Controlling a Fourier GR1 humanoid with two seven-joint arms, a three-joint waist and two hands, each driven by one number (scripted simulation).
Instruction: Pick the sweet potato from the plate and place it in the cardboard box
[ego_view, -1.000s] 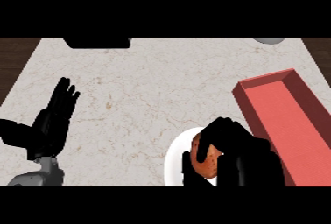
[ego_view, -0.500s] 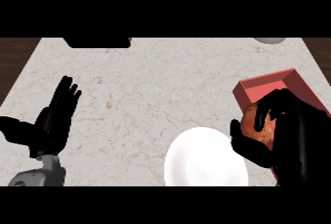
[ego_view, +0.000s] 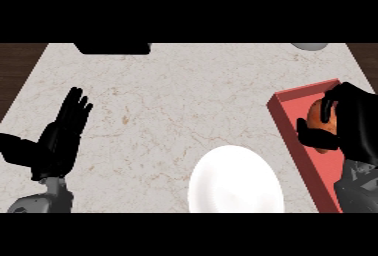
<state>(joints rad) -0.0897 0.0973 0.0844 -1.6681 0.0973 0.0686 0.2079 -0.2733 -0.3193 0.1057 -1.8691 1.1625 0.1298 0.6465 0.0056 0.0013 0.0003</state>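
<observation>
Right hand (ego_view: 356, 125) curls around the orange-brown sweet potato (ego_view: 323, 119), held over the red box (ego_view: 295, 131) at frame right. White plate (ego_view: 236, 182) sits lower centre. Left hand (ego_view: 60, 137) rests open at left, fingers straight.

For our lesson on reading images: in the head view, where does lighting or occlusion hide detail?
Head view: the black right hand curls round the orange sweet potato over the red box, hiding most of it; the round white plate shows as flat white without shading; the black left hand reads as a silhouette.
</observation>
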